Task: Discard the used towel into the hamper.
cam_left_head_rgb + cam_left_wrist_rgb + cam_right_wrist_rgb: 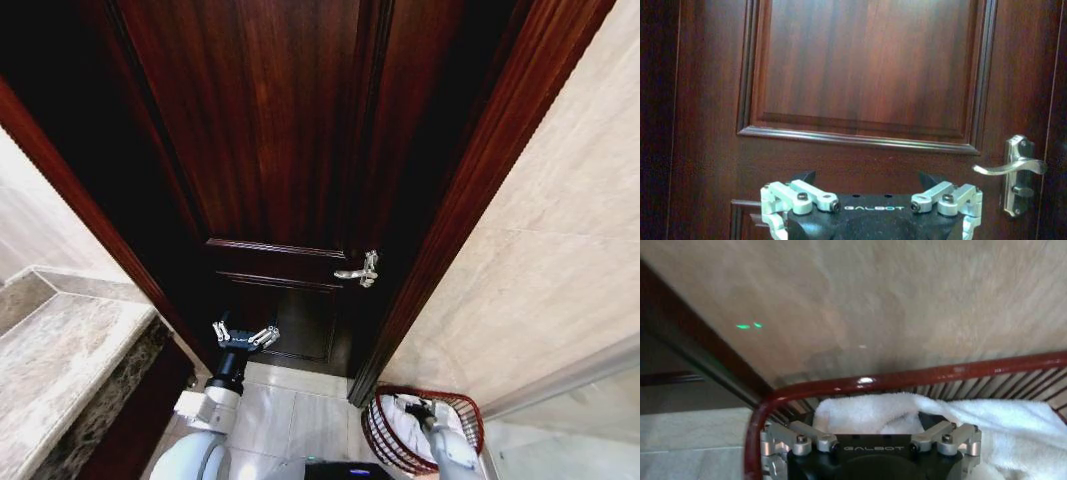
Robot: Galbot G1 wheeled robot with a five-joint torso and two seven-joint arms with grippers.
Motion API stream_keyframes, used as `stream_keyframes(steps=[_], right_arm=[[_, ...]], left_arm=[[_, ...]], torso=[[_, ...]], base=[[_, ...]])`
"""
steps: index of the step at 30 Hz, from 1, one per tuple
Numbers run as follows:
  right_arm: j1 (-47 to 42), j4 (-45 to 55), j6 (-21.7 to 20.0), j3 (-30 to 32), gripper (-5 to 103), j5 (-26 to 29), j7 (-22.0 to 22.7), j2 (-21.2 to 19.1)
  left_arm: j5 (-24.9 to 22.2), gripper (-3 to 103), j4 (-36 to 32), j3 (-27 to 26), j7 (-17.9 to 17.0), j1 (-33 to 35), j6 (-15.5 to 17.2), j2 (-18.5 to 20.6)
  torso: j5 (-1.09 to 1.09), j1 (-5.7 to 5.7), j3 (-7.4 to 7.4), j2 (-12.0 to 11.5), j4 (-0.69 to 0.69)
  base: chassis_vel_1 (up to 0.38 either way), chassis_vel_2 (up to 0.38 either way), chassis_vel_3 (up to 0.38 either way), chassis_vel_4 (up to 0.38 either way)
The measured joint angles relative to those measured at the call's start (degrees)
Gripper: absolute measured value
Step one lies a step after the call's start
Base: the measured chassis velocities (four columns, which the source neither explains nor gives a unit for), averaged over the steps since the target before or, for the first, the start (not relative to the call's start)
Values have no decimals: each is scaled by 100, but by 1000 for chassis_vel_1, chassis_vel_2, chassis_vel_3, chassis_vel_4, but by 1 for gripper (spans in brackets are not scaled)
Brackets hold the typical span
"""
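The right wrist view showed the white towel (920,415) bunched just beneath the right hand (870,432), inside the hamper (860,382); its fingers were open and did not grip it. In the head view the left hand (245,336) hung spread before the door (290,150), well apart from the hamper.

The floor (285,415) is covered with pale, light-coloured tiles. It runs from the foot of the dark wooden door (300,150) toward the robot. The hamper (378,428), a round reddish-brown wire basket, stands directly on the floor, just beside the door frame and close to the beige wall on the right. A white towel (1000,422) lies inside the hamper.
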Motion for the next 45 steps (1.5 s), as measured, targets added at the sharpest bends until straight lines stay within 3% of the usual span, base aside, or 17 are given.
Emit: stream_keyframes(steps=[10,19,24,29,32,35,36,38,39,45], right_arm=[[878,-1994,544,237,100,-540,135,-296],[1276,-3073,734,307,100,-517,253,-327],[1369,-3408,814,243,100,-192,178,-479],[1039,-2657,539,91,100,555,-21,-478],[935,-2387,527,60,100,663,-50,-461],[368,-1085,406,8,100,799,-70,-428],[368,-1085,406,8,100,799,-70,-428],[-277,26,259,2,100,954,-46,-421],[-277,26,259,2,100,954,-46,-421],[-1689,2121,382,84,100,1193,41,-410]], left_arm=[[0,100,0,0,0,0,0,0],[0,100,0,0,0,0,0,0],[0,100,0,0,0,0,0,0],[0,100,0,0,0,0,0,0],[0,100,0,0,0,0,0,0],[0,100,0,0,0,0,0,1],[0,100,0,0,0,0,0,1],[0,100,0,0,0,0,0,0],[0,100,0,0,0,0,0,0],[0,100,0,0,0,0,0,0]], torso=[[-1,0,0,0,0],[-1,0,-2,1,2],[1,0,-1,0,1],[3,0,1,0,-4],[5,0,1,0,-3],[0,0,1,-1,0],[0,0,1,-1,0],[3,0,1,-1,1],[3,0,1,-1,1],[2,-1,-1,0,-1]], base=[[0,0,0,0],[0,0,0,0],[0,0,0,0],[0,0,0,0],[0,0,0,0],[0,0,0,0],[0,0,0,0],[0,0,0,0],[0,0,0,0],[0,0,0,0]])
